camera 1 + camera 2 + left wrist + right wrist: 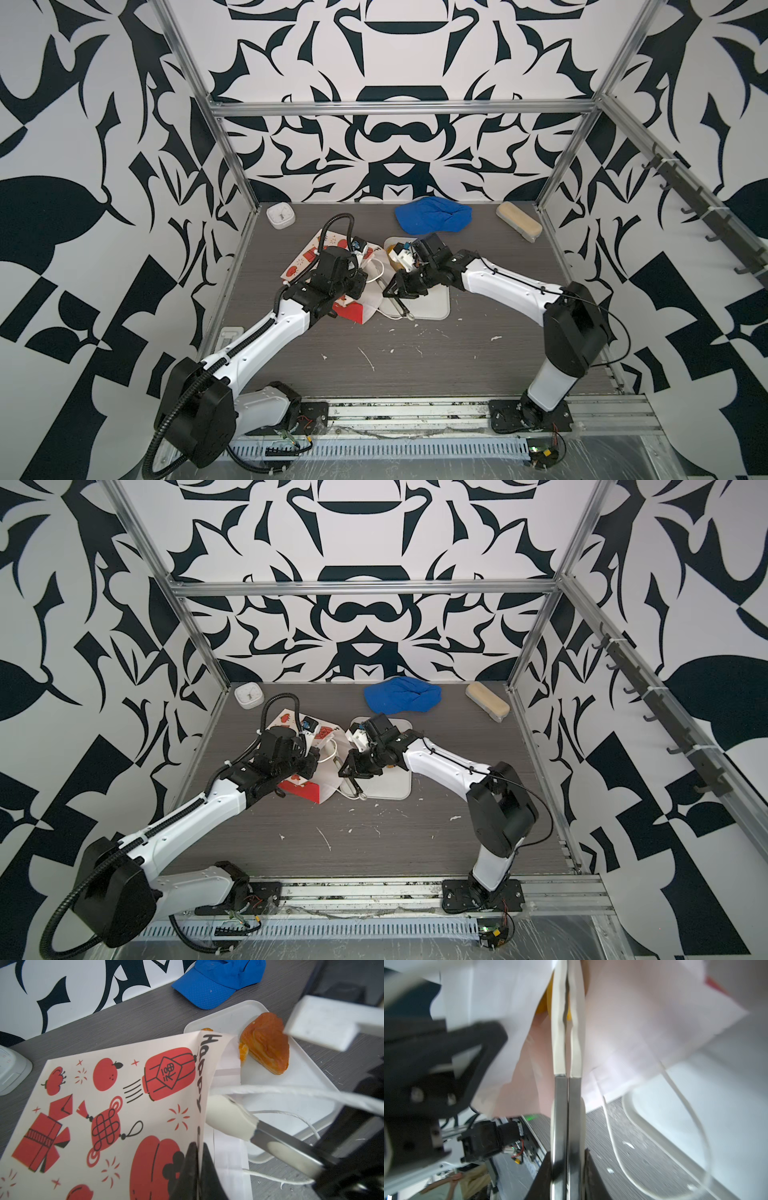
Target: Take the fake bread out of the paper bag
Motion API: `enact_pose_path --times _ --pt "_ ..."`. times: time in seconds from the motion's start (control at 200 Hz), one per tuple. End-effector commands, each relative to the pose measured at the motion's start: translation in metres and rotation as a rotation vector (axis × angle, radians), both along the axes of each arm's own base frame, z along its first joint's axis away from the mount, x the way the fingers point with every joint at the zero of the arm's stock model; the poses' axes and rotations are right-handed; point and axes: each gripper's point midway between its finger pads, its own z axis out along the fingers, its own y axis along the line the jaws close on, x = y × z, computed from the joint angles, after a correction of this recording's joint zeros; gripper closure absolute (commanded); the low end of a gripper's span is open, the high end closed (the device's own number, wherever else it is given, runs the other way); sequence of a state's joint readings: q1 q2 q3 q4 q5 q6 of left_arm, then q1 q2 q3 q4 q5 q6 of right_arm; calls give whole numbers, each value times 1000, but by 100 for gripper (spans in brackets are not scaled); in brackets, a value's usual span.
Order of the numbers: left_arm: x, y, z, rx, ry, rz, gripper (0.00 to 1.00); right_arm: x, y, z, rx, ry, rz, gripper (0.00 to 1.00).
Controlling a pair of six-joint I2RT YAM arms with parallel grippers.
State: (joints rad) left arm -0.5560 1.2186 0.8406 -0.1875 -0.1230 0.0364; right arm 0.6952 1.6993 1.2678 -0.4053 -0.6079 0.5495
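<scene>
The red-and-white paper bag (pixel 116 1093) (pixel 305 255) (pixel 286 722) is tipped with its mouth toward the white tray (pixel 295 1088). My left gripper (pixel 199 1148) (pixel 356 290) is shut on the bag's rim. A pair of metal tongs (pixel 560 1118) (pixel 228 1118) (pixel 400 308) is held in my right gripper (pixel 568 1167) (pixel 398 286), which is shut on them. Their white tips are pressed together inside the bag's mouth. Something yellow (pixel 543 1007) shows just behind the tips. Fake bread, a brown triangular pastry (pixel 268 1043) (pixel 393 254) and a partly hidden yellow-orange piece, lies on the tray.
At the back of the table lie a blue cap (pixel 432 218) (pixel 216 982), a white clock (pixel 280 216) and a beige block (pixel 518 226). The bag's white cord handles (pixel 691 1118) hang over the tray's edge. White scraps litter the grey table (pixel 415 365).
</scene>
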Motion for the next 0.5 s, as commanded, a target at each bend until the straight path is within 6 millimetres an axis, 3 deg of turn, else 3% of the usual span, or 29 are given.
enact_pose_path --times 0.0,0.15,0.395,0.41,0.5 --pt "-1 3 7 40 -6 -4 93 -14 -14 -5 -68 -65 56 85" --pt "3 8 18 76 -23 7 93 -18 -14 -11 -100 -101 68 85" --pt "11 15 35 228 -47 30 93 -25 17 -10 -39 -106 117 85" --pt "13 13 26 254 -26 27 93 -26 19 -10 -32 -104 122 85" --pt "19 12 26 320 -18 27 93 -32 33 -6 11 -88 149 85"
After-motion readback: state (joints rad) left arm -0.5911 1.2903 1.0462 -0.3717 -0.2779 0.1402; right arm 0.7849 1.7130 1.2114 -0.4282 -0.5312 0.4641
